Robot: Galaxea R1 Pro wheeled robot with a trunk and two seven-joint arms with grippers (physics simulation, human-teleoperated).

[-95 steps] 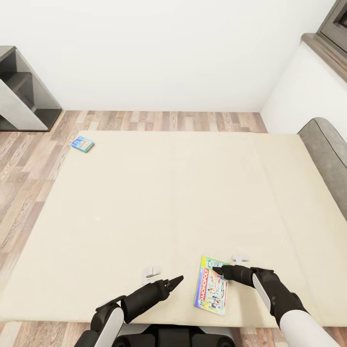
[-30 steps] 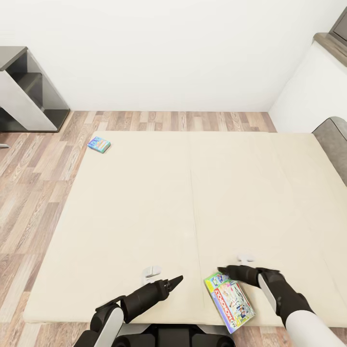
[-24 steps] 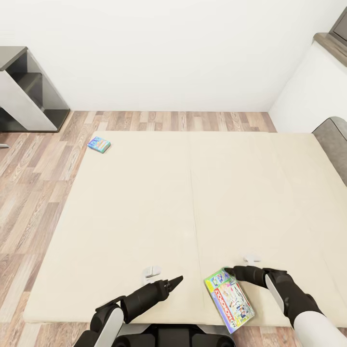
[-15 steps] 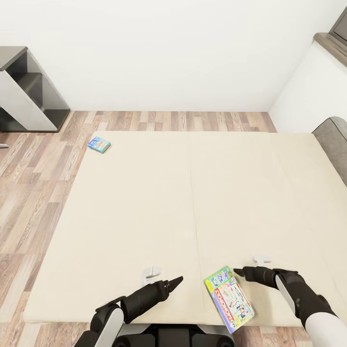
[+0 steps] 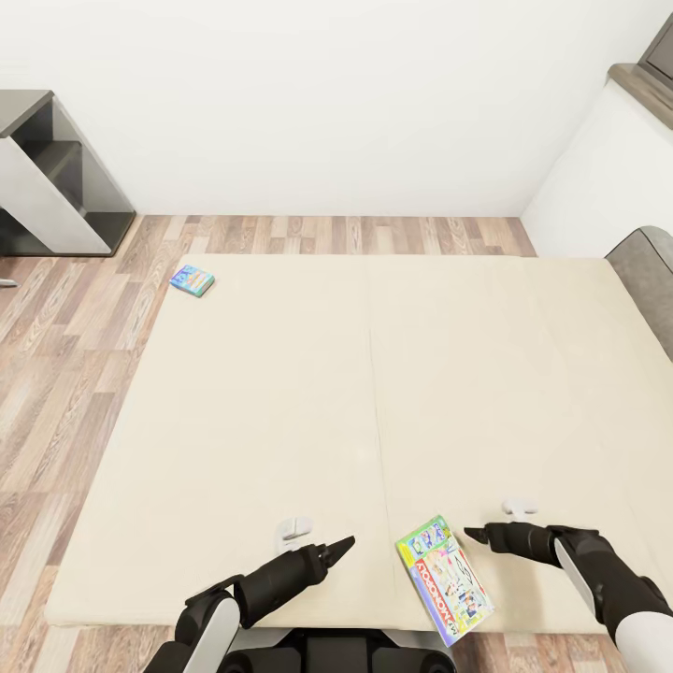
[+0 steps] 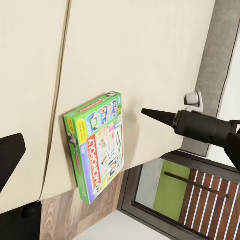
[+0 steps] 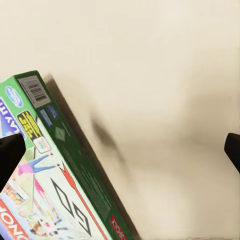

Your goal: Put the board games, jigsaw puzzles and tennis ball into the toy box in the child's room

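Observation:
The green-edged Monopoly board game [image 5: 444, 579] lies flat at the near edge of the bed [image 5: 374, 374], turned askew, with one corner hanging past the mattress over the floor. It also appears in both wrist views [image 6: 97, 142] [image 7: 45, 190]. My right gripper [image 5: 470, 535] hovers just right of that box's far corner, open and apart from it, its fingertips [image 7: 10, 152] wide at the frame edges. My left gripper [image 5: 344, 542] stays over the near edge, left of the box, open and empty. A smaller blue board game [image 5: 192, 279] rests on the bed's far left corner.
Wood-plank floor [image 5: 65, 374] runs along the bed's left and far sides. A dark-grey stepped shelf unit [image 5: 51, 187] stands at the far left against the white wall. The grey headboard [image 5: 647, 271] and a white wall [image 5: 608, 159] close off the right.
My right gripper has drawn back to the right, off the Monopoly box's corner. Since the oldest frame the box has turned and now overhangs the edge; the camera also shifted.

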